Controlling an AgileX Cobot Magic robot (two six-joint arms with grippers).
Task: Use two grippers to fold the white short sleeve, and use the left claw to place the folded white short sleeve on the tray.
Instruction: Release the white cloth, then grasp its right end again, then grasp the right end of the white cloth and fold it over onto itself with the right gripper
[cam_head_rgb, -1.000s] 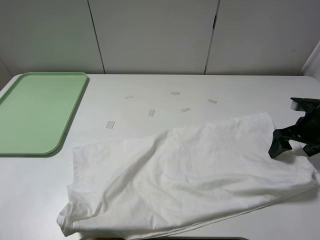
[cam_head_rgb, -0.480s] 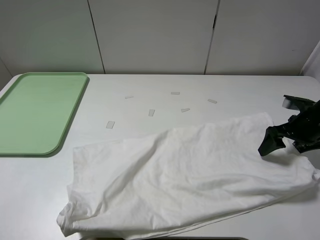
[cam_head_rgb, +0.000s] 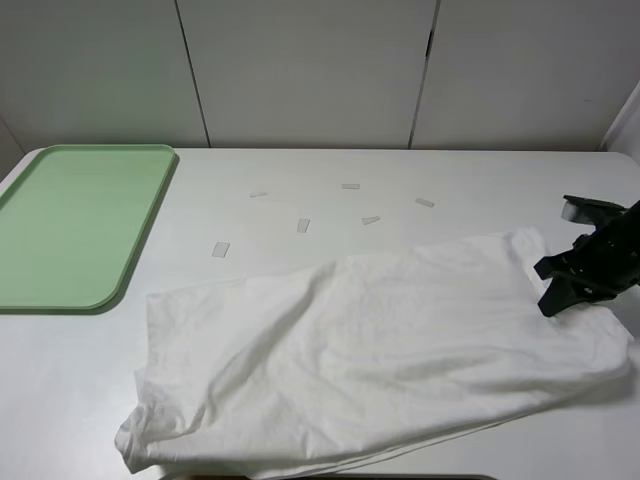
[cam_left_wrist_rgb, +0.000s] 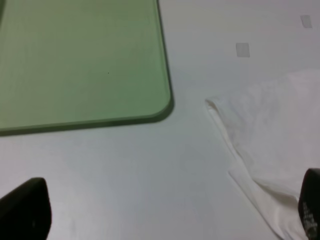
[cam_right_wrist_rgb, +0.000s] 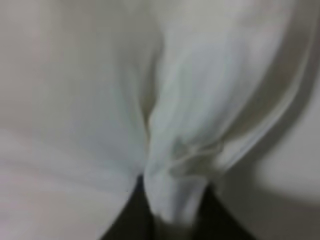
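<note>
The high camera takes in the whole table (cam_head_rgb: 480, 175). On it are one tray (cam_head_rgb: 80, 225), pale green and flat at the far left, and one white short sleeve (cam_head_rgb: 370, 350), which lies rumpled across the near middle and right, apart from the tray's near corner. Only this view shows the right gripper (cam_head_rgb: 550, 288) from outside: a black arm end reaching in from the right edge, down on the shirt's far right corner. The left gripper (cam_left_wrist_rgb: 167, 215) appears only in its own wrist camera. There its two dark fingertips (cam_left_wrist_rgb: 25, 212) stand far apart, jaws wide, with bare table and part of the shirt's edge between them. One tip is close to the shirt's folded edge, and the tray's rounded corner lies beyond. The right wrist camera is close and blurred, but it adds what the high one cannot. A ridge of white cloth is gathered and pinched between two dark fingers (cam_right_wrist_rgb: 125, 225), so this gripper is closed on the shirt. Six small pale tape strips (cam_head_rgb: 303, 225) lie scattered on the table beyond the shirt in the high view, and the left wrist view catches two of them. The cloth is too blurred or too small in every view for any print to be read.
</note>
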